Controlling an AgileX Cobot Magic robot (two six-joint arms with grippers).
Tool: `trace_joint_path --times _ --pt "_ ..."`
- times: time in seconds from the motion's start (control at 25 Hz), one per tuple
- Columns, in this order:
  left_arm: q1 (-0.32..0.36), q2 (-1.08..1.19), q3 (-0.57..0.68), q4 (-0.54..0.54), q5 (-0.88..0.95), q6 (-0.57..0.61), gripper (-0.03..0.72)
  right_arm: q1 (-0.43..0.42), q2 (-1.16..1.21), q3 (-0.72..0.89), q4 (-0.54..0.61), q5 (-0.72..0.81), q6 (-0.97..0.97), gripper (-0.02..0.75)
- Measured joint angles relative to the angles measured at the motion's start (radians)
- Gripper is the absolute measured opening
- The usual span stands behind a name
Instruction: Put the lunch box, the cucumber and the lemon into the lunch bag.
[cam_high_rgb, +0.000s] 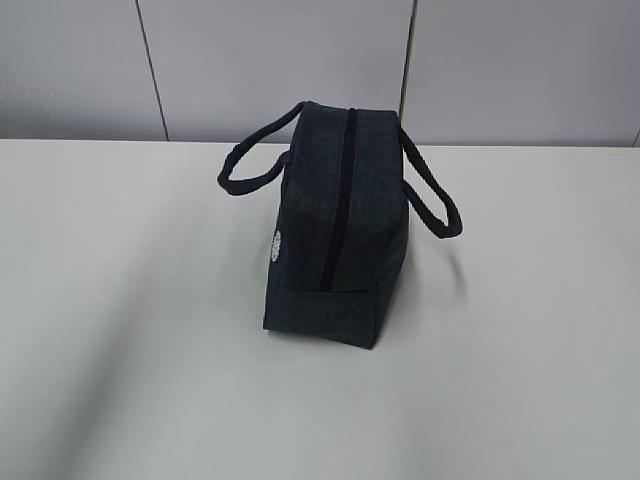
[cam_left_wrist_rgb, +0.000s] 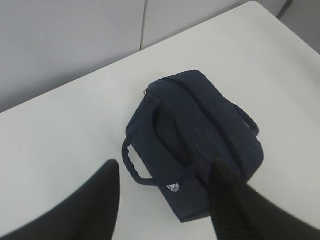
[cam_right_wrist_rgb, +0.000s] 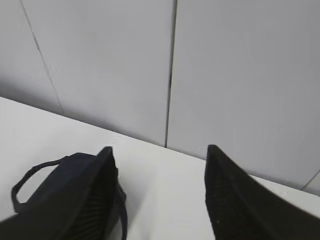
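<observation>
The dark navy lunch bag (cam_high_rgb: 335, 225) stands upright in the middle of the white table, its top zipper shut, one loop handle hanging to each side, the white logo on its left face. It also shows in the left wrist view (cam_left_wrist_rgb: 195, 135) and at the lower left of the right wrist view (cam_right_wrist_rgb: 60, 182). My left gripper (cam_left_wrist_rgb: 165, 172) is open and empty, high up, in front of the bag and to its left. My right gripper (cam_right_wrist_rgb: 159, 155) is open and empty, to the right of the bag, facing the wall. Neither gripper shows in the exterior view. The lunch box, the cucumber and the lemon are out of view.
The white table (cam_high_rgb: 130, 340) stretches around the bag on all sides. A grey panelled wall (cam_high_rgb: 270, 60) rises right behind the table's far edge. The table's far right corner (cam_left_wrist_rgb: 260, 7) shows in the left wrist view.
</observation>
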Motion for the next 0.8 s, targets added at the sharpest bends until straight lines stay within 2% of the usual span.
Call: trace_joint_path --times 0.24,0.4,0.56,0.8 --pt "0.000 -0.107 0.000 0.000 0.104 -0.014 0.337 0.000 -0.090 0.091 0.157 0.059 -0.031 0.424" --pt "0.000 -0.218 0.053 0.005 0.113 -0.018 0.326 0.000 -0.184 0.213 0.174 0.058 -0.041 0.424" --pt "0.000 -0.386 0.182 0.053 0.090 -0.020 0.325 0.000 -0.310 0.325 0.121 0.044 -0.027 0.424" --pt "0.000 -0.708 0.461 0.149 0.000 -0.020 0.322 0.000 -0.520 0.568 0.082 -0.020 -0.020 0.424"
